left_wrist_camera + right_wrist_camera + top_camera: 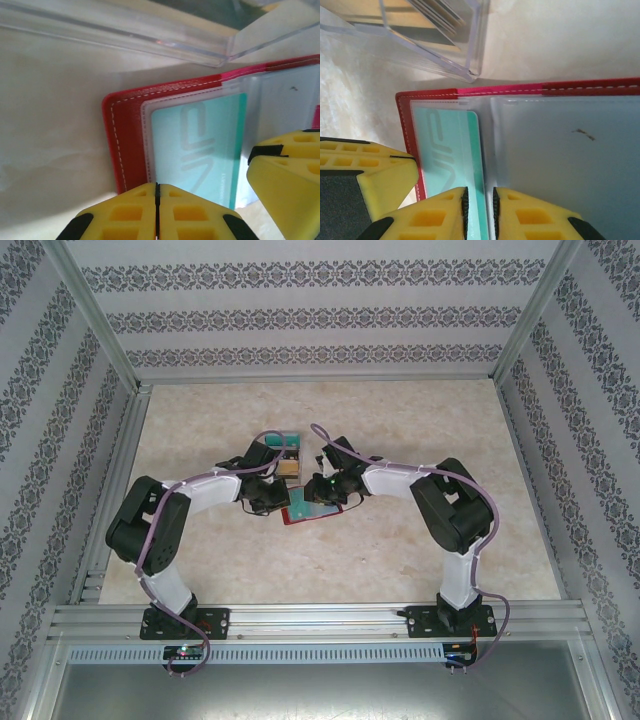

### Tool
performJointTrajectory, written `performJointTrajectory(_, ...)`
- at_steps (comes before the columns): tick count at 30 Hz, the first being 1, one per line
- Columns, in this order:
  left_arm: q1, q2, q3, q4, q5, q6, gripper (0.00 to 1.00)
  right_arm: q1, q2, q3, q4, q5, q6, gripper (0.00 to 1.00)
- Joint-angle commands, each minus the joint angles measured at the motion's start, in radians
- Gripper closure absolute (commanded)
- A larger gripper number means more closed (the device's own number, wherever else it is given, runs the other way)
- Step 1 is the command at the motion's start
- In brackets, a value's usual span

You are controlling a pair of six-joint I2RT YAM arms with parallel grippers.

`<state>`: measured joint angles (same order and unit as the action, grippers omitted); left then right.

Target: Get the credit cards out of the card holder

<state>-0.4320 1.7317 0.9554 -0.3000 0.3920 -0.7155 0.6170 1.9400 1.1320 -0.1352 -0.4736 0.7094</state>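
One teal "VIP" card (200,145) in your stitched red card holder (127,145), clear plastic sleeves (560,160); left gripper (156,189) shut, empty; right gripper (479,195) a slit apart, can't tell if gripping.

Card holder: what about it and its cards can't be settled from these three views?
- Top view: the card holder is tiny and half under the arms.
- Right wrist view: the right claw is part open over the teal card's edge; whether it touches the card or sleeve is hidden by its fingers and the bottom edge.
- Left wrist view: what the shut left claw presses is cut off below.
- Cards in the other sleeves: frosted plastic hides any count.
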Motion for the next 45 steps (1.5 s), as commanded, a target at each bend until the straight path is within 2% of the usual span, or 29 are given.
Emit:
performJointTrajectory(1,-0.009,0.023,-0.002,0.002,0.009,-0.012,0.91,-0.006,0.03,-0.018,0.018,-0.022,0.007,0.76)
performJointTrajectory(15,-0.017,0.051,0.01,0.002,0.015,-0.013,0.92,-0.003,0.045,-0.013,0.044,-0.068,0.01,0.81)
performJointTrajectory(18,-0.019,0.056,0.017,-0.005,0.016,-0.011,0.92,-0.002,0.044,-0.013,0.048,-0.077,0.011,0.89)
performJointTrajectory(20,-0.018,0.057,0.02,-0.01,0.014,-0.008,0.92,-0.006,0.043,-0.016,0.047,-0.077,0.01,1.0)
performJointTrajectory(30,-0.016,0.053,0.025,-0.056,-0.026,0.016,0.95,-0.071,-0.018,-0.065,0.038,-0.057,-0.011,1.0)
performJointTrajectory(40,-0.016,0.048,0.028,-0.064,-0.024,0.023,0.96,-0.083,-0.025,-0.068,0.043,-0.08,-0.025,1.0)
performJointTrajectory(42,-0.016,0.037,0.039,-0.073,-0.025,0.022,0.93,-0.08,-0.02,-0.062,0.045,-0.092,-0.028,0.87)
performJointTrajectory(45,-0.017,0.008,0.061,-0.089,-0.029,0.024,0.88,-0.076,-0.009,-0.057,0.048,-0.103,-0.028,0.77)
